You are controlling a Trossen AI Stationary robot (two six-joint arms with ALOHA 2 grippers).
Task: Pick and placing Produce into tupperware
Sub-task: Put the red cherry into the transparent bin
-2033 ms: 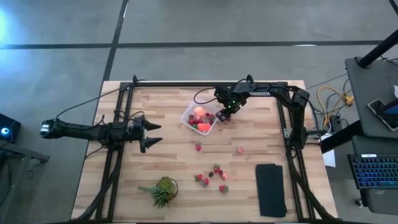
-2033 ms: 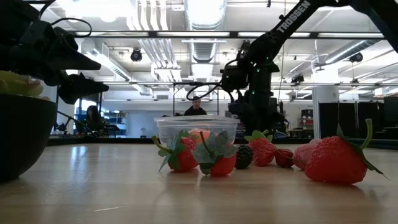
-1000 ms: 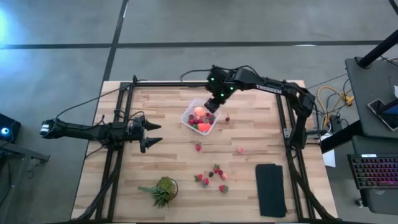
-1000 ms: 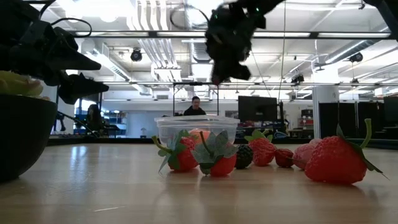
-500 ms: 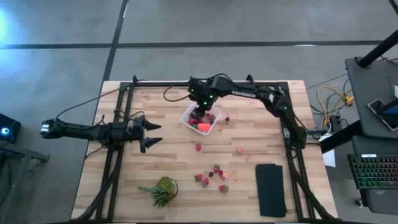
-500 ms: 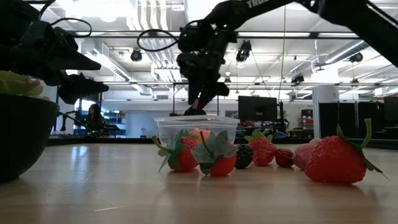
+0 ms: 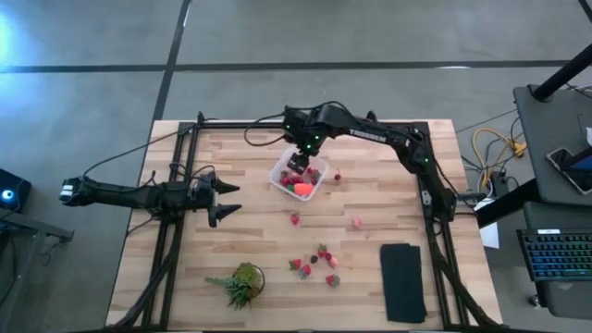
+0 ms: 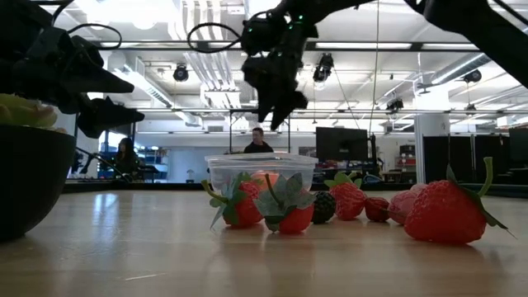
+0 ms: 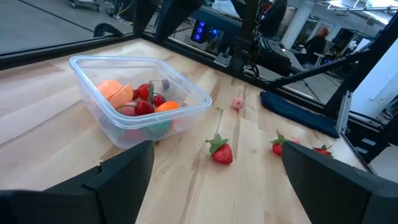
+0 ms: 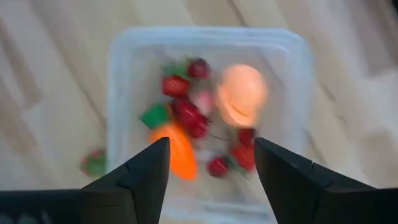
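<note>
While the right arm hangs over the tub, this looks like a drop-off.
Table (image 7: 370, 240): loose strawberries (image 7: 314, 262) remain.
Tub (image 7: 281, 170): mid-table, holding fruit.
Right gripper (image 7: 298, 163): fingers apart, empty.
Left gripper (image 7: 229, 198): spread wide, waiting aside.
Next: fetch the small dark red fruit beside the tub.

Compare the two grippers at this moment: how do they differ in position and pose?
The right gripper hangs over the tupperware, pointing down into it; the left gripper sits away from the tub at the table's left side, lying level. The right's jaws frame the produce inside the tub; the left's frame a strawberry on the table. Both have open jaws holding nothing.
</note>
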